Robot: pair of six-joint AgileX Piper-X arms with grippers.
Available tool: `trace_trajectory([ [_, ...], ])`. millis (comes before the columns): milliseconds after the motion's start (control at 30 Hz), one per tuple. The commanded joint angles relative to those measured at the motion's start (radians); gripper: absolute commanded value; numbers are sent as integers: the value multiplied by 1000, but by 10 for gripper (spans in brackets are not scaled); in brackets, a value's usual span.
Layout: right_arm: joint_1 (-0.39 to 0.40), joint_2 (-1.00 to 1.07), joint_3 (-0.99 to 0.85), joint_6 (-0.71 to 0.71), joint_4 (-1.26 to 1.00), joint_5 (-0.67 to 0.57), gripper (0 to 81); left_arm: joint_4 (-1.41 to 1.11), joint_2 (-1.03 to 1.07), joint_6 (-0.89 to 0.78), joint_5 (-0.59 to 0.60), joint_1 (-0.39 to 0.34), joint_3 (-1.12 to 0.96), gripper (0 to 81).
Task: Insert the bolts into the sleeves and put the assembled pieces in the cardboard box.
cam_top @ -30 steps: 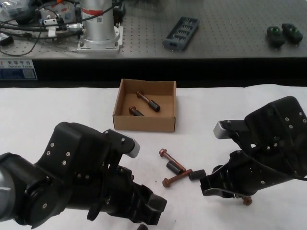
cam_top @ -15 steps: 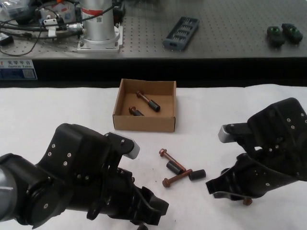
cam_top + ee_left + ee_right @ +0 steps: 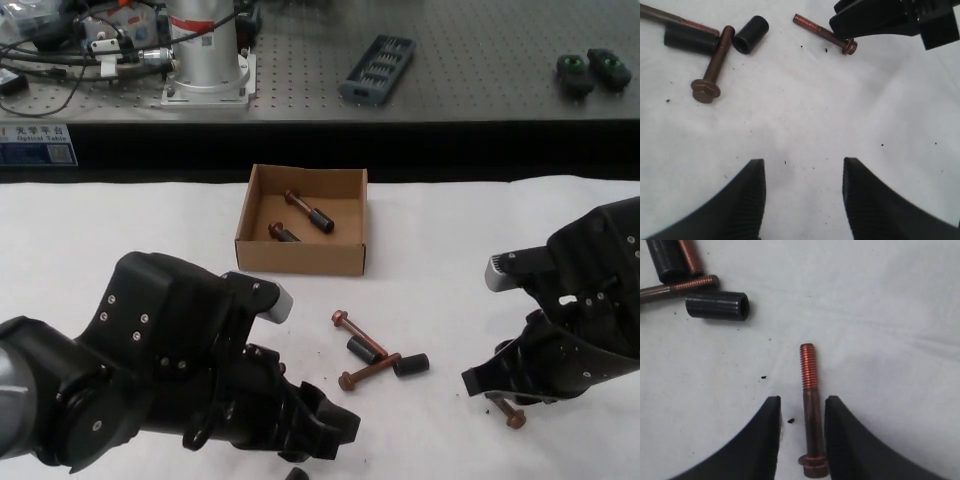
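I see my right gripper [image 3: 802, 407] low over the white cloth [image 3: 150, 220], fingers apart on either side of a loose bolt [image 3: 810, 385] that lies flat, not clamped. My left gripper [image 3: 804, 170] hangs spread wide above bare cloth, near an empty sleeve [image 3: 750, 34] and a second bolt [image 3: 712, 67]. The cardboard box [image 3: 300, 255] sits beyond them, holding two assembled pieces [image 3: 310, 212].

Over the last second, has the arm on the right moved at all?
Yes. The right arm has drawn back toward the picture's right edge, farther from the cardboard box and the loose black sleeve.
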Motion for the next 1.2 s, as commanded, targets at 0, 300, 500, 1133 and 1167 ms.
trace_trajectory([
  [0, -10, 25, -11, -29, 9, -25, 234, -17, -9, -14, 4, 2, -15, 356],
  [300, -15, 78, -11, -112, 9, -2, 232, 4, -41, -11, 14, 2, -15, 356],
  [500, -15, 78, -13, -213, 55, 63, 156, 23, -170, 21, 4, 39, -15, 356],
  [1133, 209, 54, -92, -532, 115, -32, 1, 90, -390, 115, -48, 276, -15, 356],
  [1167, 220, 54, -108, -546, 115, -36, 1, 90, -390, 115, -47, 283, -15, 356],
])
